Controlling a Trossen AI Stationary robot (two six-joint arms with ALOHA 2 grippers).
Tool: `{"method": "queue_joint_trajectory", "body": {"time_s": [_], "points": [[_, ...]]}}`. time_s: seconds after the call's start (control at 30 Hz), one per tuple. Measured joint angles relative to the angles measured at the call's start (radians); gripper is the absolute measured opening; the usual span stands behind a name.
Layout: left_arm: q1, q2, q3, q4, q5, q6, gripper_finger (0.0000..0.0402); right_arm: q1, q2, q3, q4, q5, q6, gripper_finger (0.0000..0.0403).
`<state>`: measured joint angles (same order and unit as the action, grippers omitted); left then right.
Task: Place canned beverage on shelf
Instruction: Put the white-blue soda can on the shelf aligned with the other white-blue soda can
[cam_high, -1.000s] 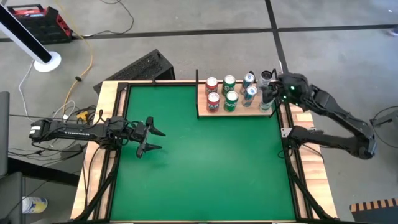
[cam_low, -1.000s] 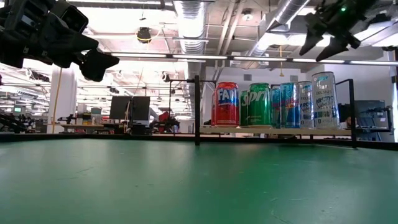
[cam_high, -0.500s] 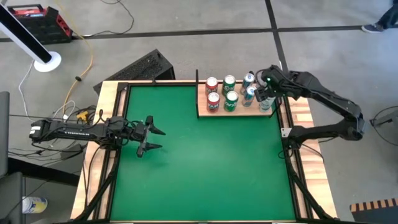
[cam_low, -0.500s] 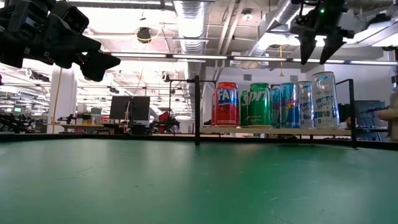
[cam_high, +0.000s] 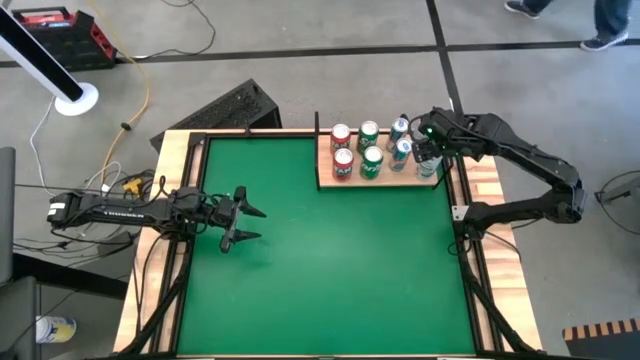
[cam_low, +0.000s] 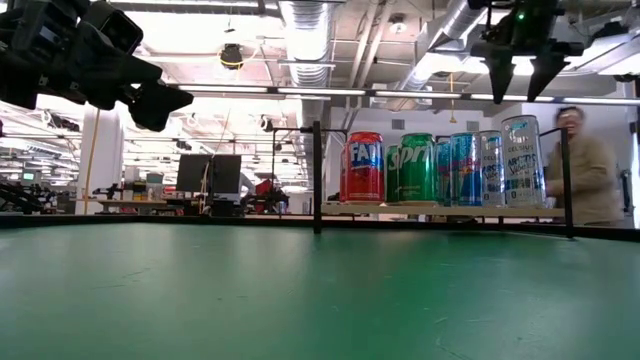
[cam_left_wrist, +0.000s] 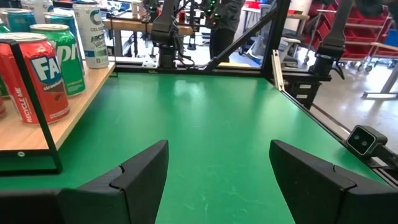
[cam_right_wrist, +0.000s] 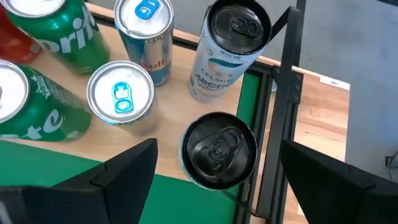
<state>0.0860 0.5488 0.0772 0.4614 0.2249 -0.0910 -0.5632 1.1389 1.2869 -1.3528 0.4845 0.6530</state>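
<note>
Right gripper (cam_low: 521, 88): I see it hovering above the shelf's right end, fingers spread wide, holding nothing.
Black-topped can (cam_right_wrist: 217, 149): directly under my right wrist camera, upright on the shelf's front right corner, beside the post.
Shelf (cam_high: 385, 178): far right of the green table (cam_high: 320, 270); I count about eight cans, though that corner is crowded.
Left gripper (cam_high: 243, 222): waiting over the table's left side, parted, empty.
</note>
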Motion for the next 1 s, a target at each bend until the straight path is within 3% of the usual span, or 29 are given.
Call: {"method": "queue_joint_trajectory", "body": {"time_s": [0.8, 1.0], "points": [[0.0, 0.0, 0.0, -0.039, 0.088, 0.008, 0.0263, 0.039, 0.046, -0.001, -0.032, 0.042, 0.175, 0.0356], [0.0, 0.0, 0.0, -0.045, 0.089, 0.008, 0.0263, 0.077, 0.054, -0.001, -0.061, 0.117, 0.244, 0.0356]]}}
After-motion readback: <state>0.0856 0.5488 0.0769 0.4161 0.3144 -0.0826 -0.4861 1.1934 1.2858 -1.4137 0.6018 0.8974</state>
